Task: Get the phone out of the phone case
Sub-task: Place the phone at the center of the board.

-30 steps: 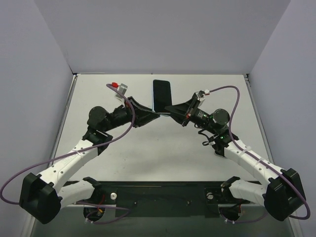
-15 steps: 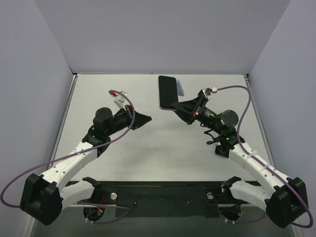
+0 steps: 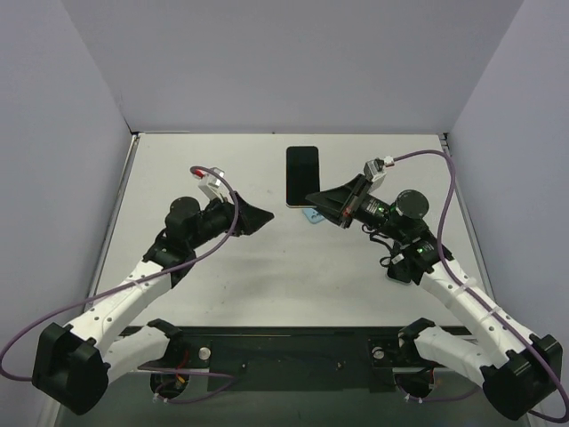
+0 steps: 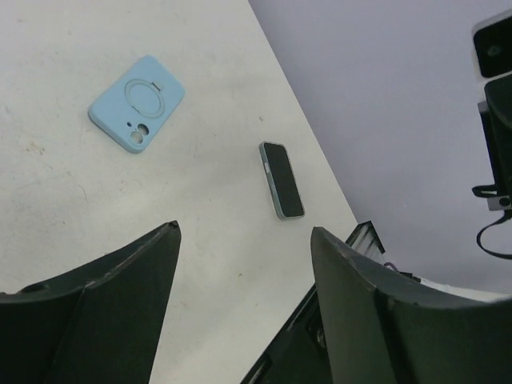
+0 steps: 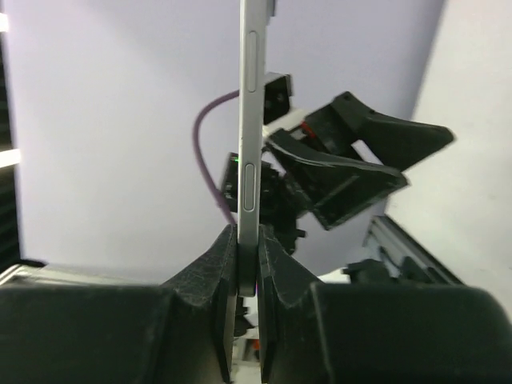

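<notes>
Right hand (image 5: 248,250) on slim, flat, glossy phone (image 5: 251,120)

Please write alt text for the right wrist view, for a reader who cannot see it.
A bare phone, seen edge-on, stands upright, pinched at its lower end by the right gripper. Behind it, the left gripper is open against a purple wall.

White-shelled left arm (image 3: 120,298) and right arm (image 3: 467,302), black joints (image 3: 182,213) and base blocks (image 3: 67,363), black wedge-shaped gripper fingers (image 4: 96,320), looping purple cables (image 3: 425,153)
</notes>
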Robot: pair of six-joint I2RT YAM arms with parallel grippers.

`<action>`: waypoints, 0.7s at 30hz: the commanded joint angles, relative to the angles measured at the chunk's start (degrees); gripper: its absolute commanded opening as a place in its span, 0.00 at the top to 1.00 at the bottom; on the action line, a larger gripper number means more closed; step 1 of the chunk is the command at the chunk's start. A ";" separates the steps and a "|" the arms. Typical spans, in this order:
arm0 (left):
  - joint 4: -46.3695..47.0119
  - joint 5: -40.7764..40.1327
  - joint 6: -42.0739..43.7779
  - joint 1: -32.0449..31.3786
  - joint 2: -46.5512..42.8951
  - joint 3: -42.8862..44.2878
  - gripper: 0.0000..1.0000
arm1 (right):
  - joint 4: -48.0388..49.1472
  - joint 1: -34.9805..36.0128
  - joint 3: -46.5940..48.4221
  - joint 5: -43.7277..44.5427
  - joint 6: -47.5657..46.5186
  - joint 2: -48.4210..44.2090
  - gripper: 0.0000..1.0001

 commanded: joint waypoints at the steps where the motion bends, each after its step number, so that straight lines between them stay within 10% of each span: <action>1: 0.78 -1.41 -3.97 -0.75 5.52 3.70 0.21 | -23.55 -0.49 8.90 6.72 -23.55 -4.94 1.00; 5: -3.42 -0.97 -4.85 -2.42 14.31 8.35 0.25 | -35.45 -4.87 10.59 13.16 -32.30 -4.42 1.00; 21: -0.18 2.81 -4.16 -7.26 17.51 5.03 0.27 | -24.50 -35.73 20.49 22.74 -42.68 31.24 1.00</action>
